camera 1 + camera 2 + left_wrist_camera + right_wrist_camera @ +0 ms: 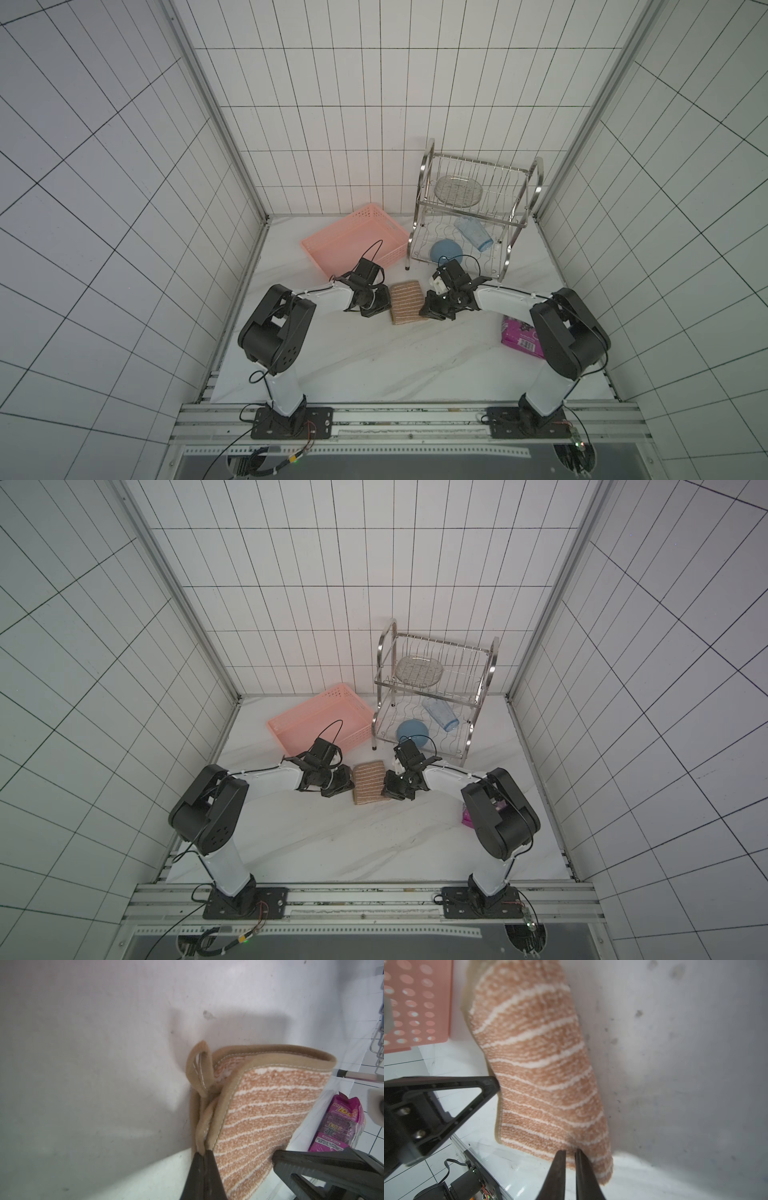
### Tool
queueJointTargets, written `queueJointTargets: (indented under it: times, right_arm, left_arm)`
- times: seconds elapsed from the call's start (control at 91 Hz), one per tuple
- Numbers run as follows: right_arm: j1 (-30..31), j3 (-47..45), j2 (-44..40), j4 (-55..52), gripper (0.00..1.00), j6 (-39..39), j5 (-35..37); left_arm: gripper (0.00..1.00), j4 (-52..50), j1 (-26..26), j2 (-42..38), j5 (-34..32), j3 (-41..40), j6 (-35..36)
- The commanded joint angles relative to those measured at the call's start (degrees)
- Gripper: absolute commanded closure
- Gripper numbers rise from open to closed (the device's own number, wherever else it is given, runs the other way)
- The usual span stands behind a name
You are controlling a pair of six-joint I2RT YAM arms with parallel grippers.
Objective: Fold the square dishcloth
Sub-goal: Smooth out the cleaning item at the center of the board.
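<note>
The square dishcloth (406,302) lies folded double on the white marbled desk (374,365), between the two arms in both top views, striped face up. The left tool (204,1153) is clamped on the stacked brown-bound edges at one side of the cloth. Just beyond its tips the layers gape a little, and the corner loop (199,1068) stands up from the binding.

The right tool (571,1153) sits at the opposite, rounded fold edge, its jaws narrow with only a slim gap. Its tips touch the pile there, but whether they pinch any cloth I cannot tell.

A pink perforated basket (353,237) stands behind the left arm. A steel dish rack (424,178) behind the right arm holds an oval wire dish (459,190) on its upper tier, and a pale blue cup (473,232) and a blue rounded piece (445,252) below. A purple printed packet (517,332) lies on the desk near the right arm's elbow — well apart from the cloth.
</note>
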Motion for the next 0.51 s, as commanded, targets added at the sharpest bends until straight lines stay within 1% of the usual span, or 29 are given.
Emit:
queueJointTargets:
  times: [0.0,0.132,0.264,0.363,0.495]
  right_arm:
    - [-0.4,-0.8,0.5,1.3,0.85,1.0,-0.8]
    - [-0.5,0.9,-1.2,-0.2,0.85,-0.9,-0.9]
    - [-1.2,5.9,-1.7,-2.9,0.83,-3.2,0.2]
    - [-2.3,9.9,-0.3,-3.8,0.83,-4.3,0.6]
    - [-2.5,14.8,3.6,-5.1,0.83,-5.4,0.9]
  left_arm:
    - [1.0,1.2,0.3,1.2,-0.5,-0.7,-0.1]
    - [1.0,1.2,0.3,1.2,-0.4,-0.9,-0.1]
    - [1.0,1.3,0.3,1.1,-0.4,-1.0,-0.2]
    - [1.0,1.5,0.1,1.2,-0.3,-1.0,-0.2]
    - [1.0,1.6,0.1,1.4,-0.1,-1.0,-0.1]
